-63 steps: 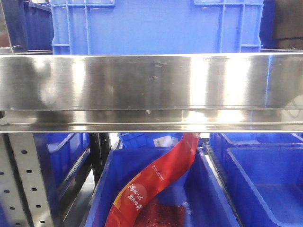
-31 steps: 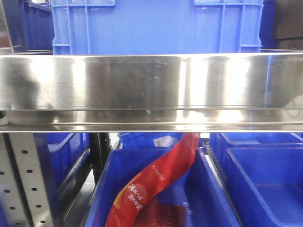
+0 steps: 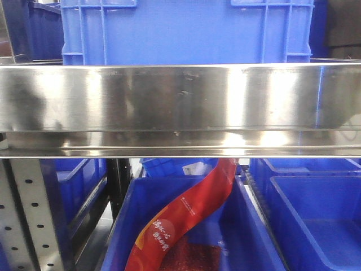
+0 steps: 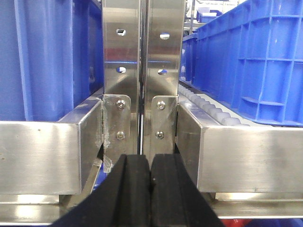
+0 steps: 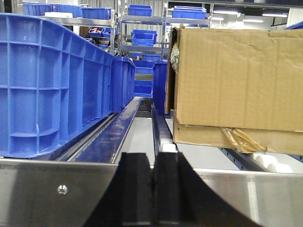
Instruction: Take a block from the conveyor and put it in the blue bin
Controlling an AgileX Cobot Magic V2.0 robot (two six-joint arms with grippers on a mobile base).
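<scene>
While the front view gives me only a steel shelf rail [image 3: 180,107], a blue crate [image 3: 186,31] above it and a red printed pouch [image 3: 186,217] lying in a blue bin [image 3: 256,231] below, neither arm shows there. On the left wrist camera, the left gripper [image 4: 150,189] is clenched, pads touching, empty, facing two steel uprights [image 4: 142,71]. From the right wrist, the right gripper [image 5: 153,189] is likewise clenched on nothing; a cardboard box [image 5: 236,85] sits on rollers [image 5: 265,161] ahead. No block appears in any view.
</scene>
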